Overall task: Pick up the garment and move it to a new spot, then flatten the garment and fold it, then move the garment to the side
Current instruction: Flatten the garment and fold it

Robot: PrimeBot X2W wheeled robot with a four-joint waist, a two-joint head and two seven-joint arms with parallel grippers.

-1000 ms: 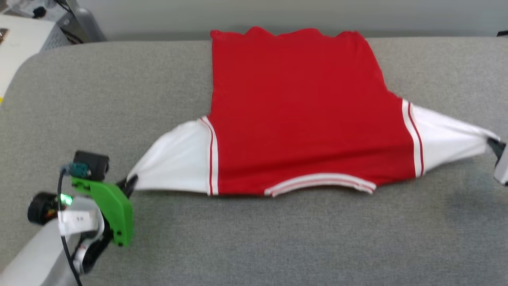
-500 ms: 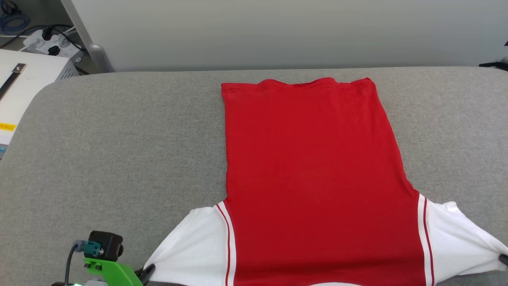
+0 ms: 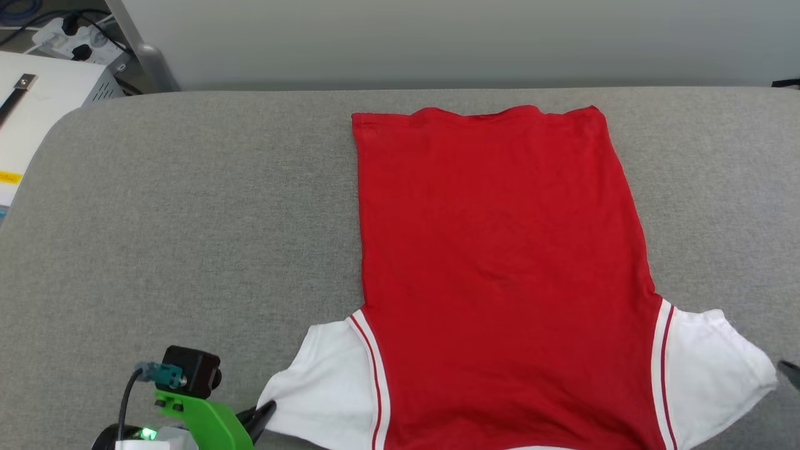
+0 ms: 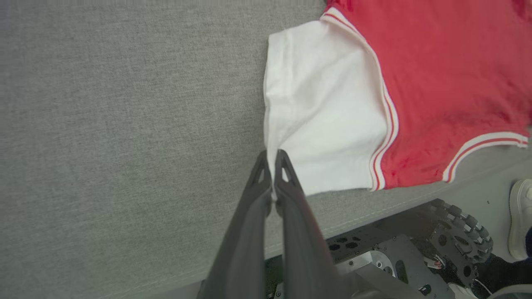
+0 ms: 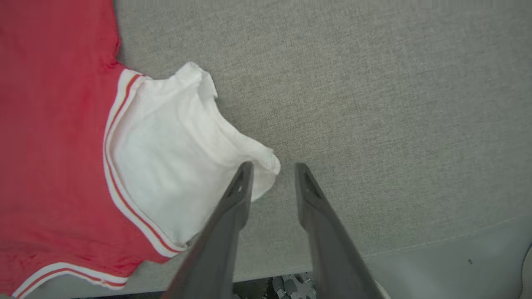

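Note:
The garment (image 3: 500,262), a red T-shirt with white sleeves, lies flat on the grey padded table (image 3: 187,219), hem at the far end and collar off the near edge of the head view. My left gripper (image 3: 265,414) is at the lower left, shut on the outer edge of the white left sleeve (image 4: 324,124); in the left wrist view the left gripper (image 4: 272,160) pinches that edge at its tips. My right gripper (image 5: 272,168) stands open beside the slack right sleeve (image 5: 166,158), whose corner lies against the left finger. A dark tip of the right gripper (image 3: 789,372) peeks in at the right edge.
A white box (image 3: 37,106) and a power strip (image 3: 69,44) sit beyond the table's far left corner. A pale wall runs behind the table. Below the table's near edge are my wheeled base (image 4: 457,232) and a white shoe (image 4: 521,216).
The head camera has shifted, and the shirt's collar end runs off the near edge of the view. The right gripper has opened and let go of the right sleeve, which has slackened. The left gripper still holds its sleeve.

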